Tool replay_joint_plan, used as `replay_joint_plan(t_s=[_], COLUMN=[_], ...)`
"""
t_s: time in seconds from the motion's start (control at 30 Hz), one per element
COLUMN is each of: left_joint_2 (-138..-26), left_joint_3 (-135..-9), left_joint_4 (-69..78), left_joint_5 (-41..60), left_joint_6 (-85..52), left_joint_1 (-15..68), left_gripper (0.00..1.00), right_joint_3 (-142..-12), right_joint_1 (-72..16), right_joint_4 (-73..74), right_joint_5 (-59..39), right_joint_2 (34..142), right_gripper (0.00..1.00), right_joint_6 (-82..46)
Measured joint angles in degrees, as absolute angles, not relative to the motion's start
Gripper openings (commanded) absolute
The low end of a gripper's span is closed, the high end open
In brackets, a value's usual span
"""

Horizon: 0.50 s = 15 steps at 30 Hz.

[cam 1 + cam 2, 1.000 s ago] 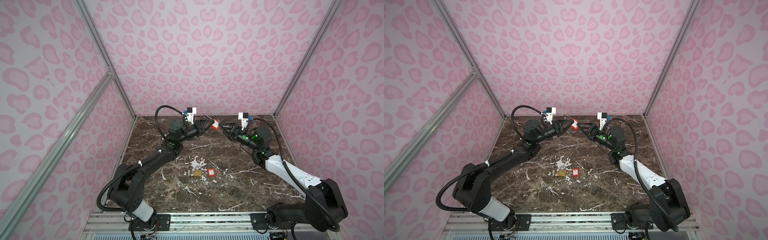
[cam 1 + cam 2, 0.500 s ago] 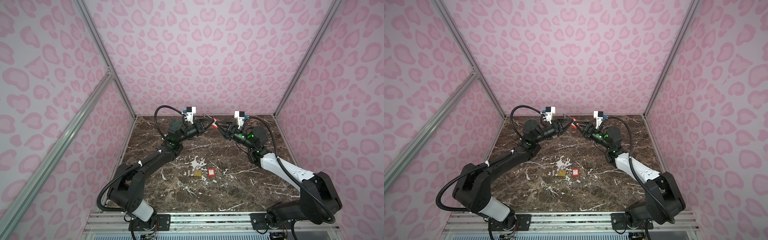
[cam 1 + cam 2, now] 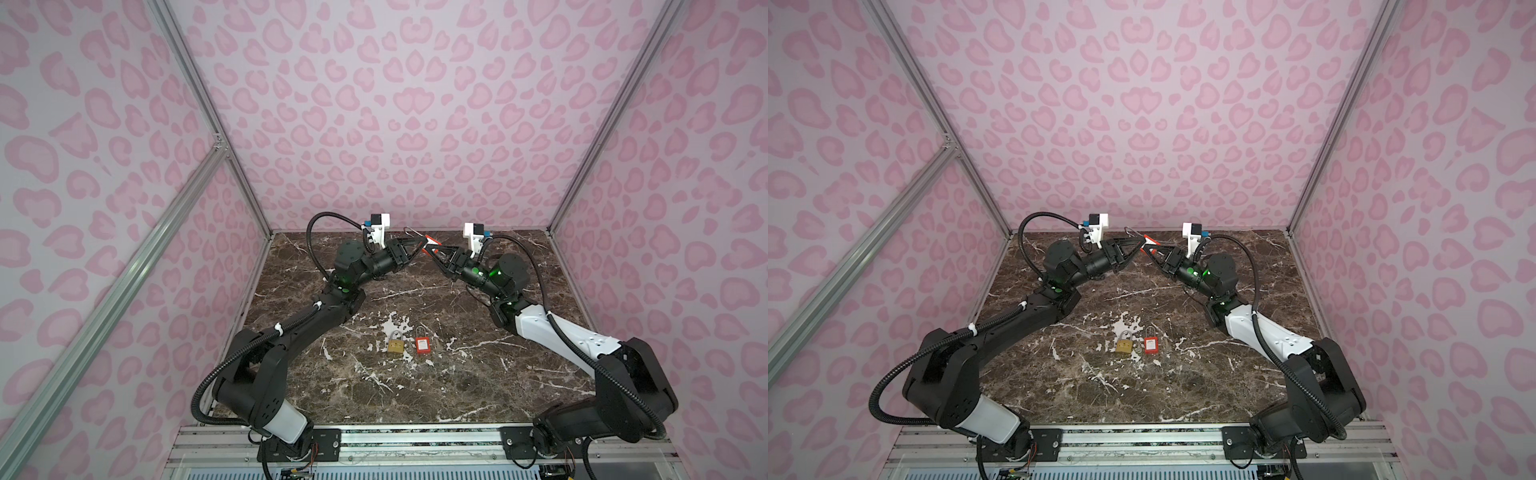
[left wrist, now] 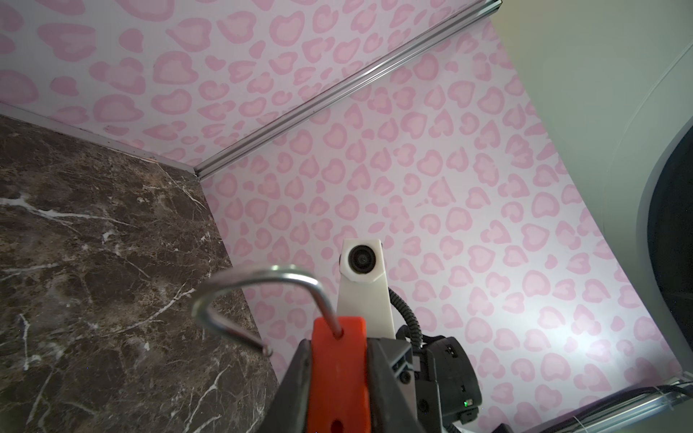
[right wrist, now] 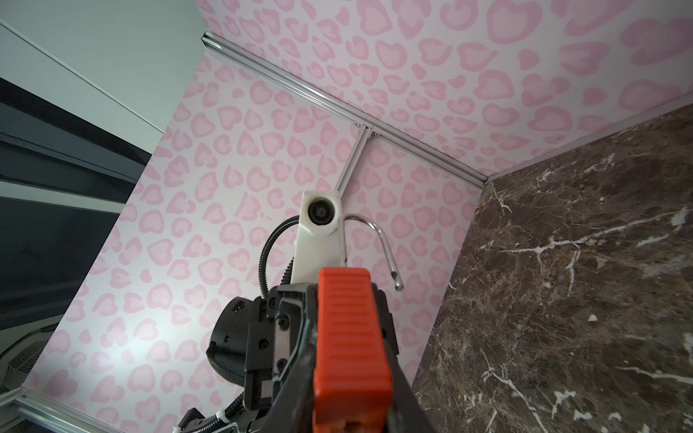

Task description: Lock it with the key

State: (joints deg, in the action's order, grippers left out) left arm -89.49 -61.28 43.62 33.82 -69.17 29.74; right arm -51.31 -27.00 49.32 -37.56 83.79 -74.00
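Your left gripper [image 4: 337, 352] and right gripper [image 5: 347, 298] clamp the orange padlock [image 4: 339, 386]; likely light, rigid; grip body, not slick shackle [image 4: 262, 275].

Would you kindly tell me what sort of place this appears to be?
Probably a robot test booth: heart-print walls on aluminium framing enclose a marble-look tabletop, and two arms are mounted on a rail at its front.

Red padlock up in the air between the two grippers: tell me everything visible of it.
The padlock has an orange-red, plastic-looking body, ribbed on its narrow side, and a silver metal shackle standing open: one leg in the body, the free end out. It is aloft above the far end of the table, pinched by the left gripper and right gripper.
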Motion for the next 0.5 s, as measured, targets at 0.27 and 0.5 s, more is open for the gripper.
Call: replay_joint_plan(t_s=[0.27,0.5], left_joint_2=[-89.27,-88.40], left_joint_3=[-61.14,-60.55], left_joint_4=[44.47,43.99], left_joint_5=[33.67,33.63], left_joint_6=[-68.88,-68.77], left_joint_1=[29.74,29.54], left_gripper=[0.35,0.51], right_joint_3=[-51.44,-51.03], right_joint_1=[-27.05,-26.70], right_joint_4=[49.74,47.66], right_joint_5=[-37.54,-37.58], right_joint_2=[83.46,81.82], right_gripper=[0.17,0.15], right_joint_6=[-74.59,-72.82])
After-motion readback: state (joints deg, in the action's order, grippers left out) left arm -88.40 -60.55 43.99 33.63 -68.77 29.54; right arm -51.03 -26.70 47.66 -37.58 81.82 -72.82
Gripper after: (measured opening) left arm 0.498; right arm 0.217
